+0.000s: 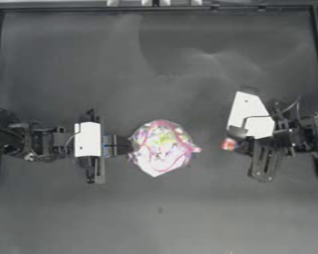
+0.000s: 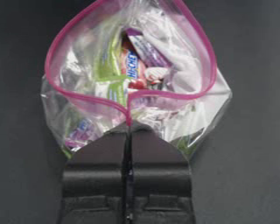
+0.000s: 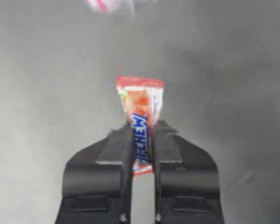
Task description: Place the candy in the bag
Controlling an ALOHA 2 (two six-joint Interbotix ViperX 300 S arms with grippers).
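Note:
The bag (image 1: 162,147) lies at the table's middle, a clear pouch with a pink seal strip and multicoloured sweets inside. Its mouth gapes wide in the left wrist view, bag (image 2: 131,78). My left gripper (image 1: 127,146) is shut on the near rim of the bag (image 2: 129,127). The candy (image 1: 228,144) is a small red-and-white wrapped sweet just right of the bag. My right gripper (image 1: 238,145) is shut on it, and the candy (image 3: 141,113) sticks out past the fingertips in the right wrist view. A short gap separates candy and bag.
The dark table (image 1: 155,64) is bordered by a raised frame along the back and sides. A blurred edge of the bag (image 3: 107,5) shows far off in the right wrist view.

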